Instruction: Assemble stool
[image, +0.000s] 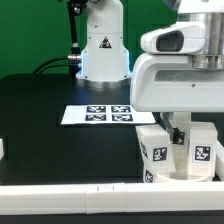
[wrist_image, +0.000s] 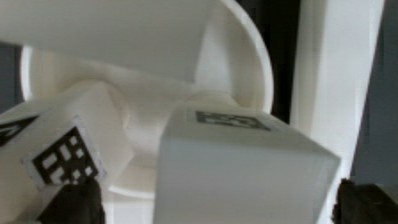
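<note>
Claw (image: 176, 133) open, hanging among the tagged stool legs (image: 202, 153).

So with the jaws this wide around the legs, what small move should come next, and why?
Probably lower a little and close on one leg. The gripper hangs open right at the tagged legs, holding nothing, and the wrist view shows a leg close up against the seat.
</note>
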